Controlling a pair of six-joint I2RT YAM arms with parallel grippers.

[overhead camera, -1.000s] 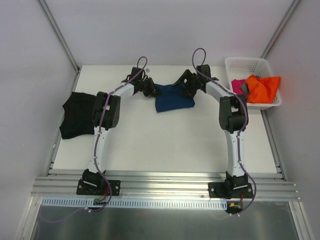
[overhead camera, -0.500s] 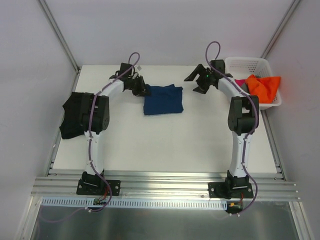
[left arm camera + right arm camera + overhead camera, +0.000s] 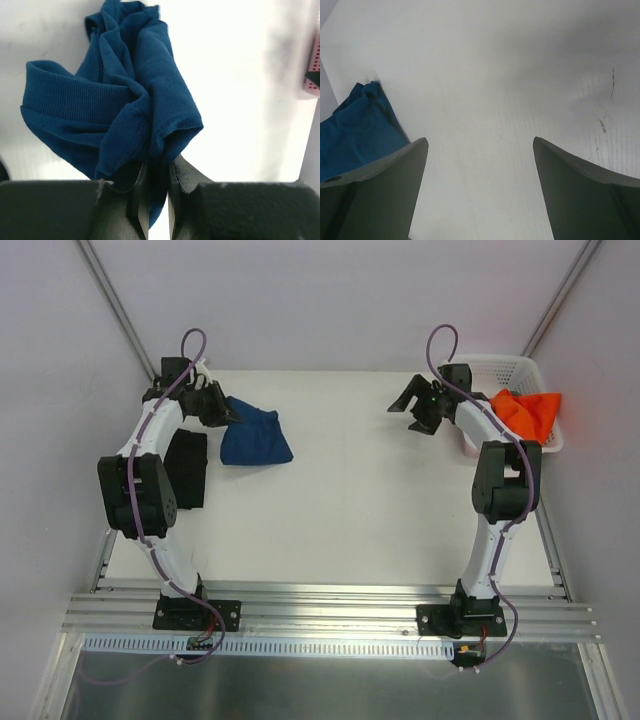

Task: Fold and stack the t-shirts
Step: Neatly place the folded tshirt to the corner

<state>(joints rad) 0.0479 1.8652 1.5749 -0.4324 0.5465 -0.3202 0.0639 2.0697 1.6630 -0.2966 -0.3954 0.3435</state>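
The navy blue t-shirt hangs bunched from my left gripper over the table's back left. My left gripper is shut on its left edge. In the left wrist view the cloth is pinched between the narrow jaws of my left gripper. A black t-shirt lies folded just left of it, partly hidden by my left arm. An orange t-shirt hangs over the basket. My right gripper hovers open over bare table at the back right. In the right wrist view it holds nothing, and the navy shirt shows far off.
The white lattice basket stands at the back right corner, close behind my right gripper. Grey walls close in the table on both sides and at the back. An aluminium rail runs along the near edge by the arm bases.
My left gripper has pulled the navy shirt from the back middle over to the left, next to the black shirt, bunching it. My right gripper let go and drew back right towards the basket.
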